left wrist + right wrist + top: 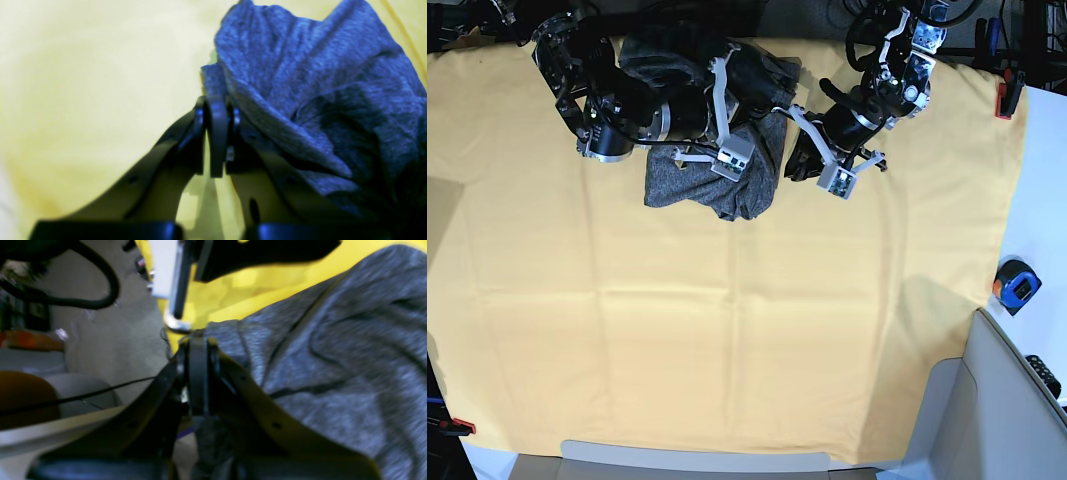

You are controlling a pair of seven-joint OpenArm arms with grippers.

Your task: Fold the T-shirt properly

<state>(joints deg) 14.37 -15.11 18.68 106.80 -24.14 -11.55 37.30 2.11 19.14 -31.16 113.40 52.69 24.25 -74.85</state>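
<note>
The heather-grey T-shirt (712,190) lies bunched in a heap at the far middle of the yellow-orange cloth, partly hidden under both arms. In the left wrist view my left gripper (217,101) is shut, its tips pinching a folded edge of the T-shirt (300,83), which rises in crumpled folds to its right. My right gripper (198,341) is also shut, with the T-shirt (327,356) caught at its tips; grey fabric shows between its fingers lower down. In the base view both arms meet over the heap from either side.
The yellow-orange cloth (727,330) covers the table. A blue-and-orange tape measure (1014,283) sits off the cloth's right edge. Red clamps hold the cloth at the far right (1005,100) and near left (462,427). A grey panel (987,400) stands at the near right corner.
</note>
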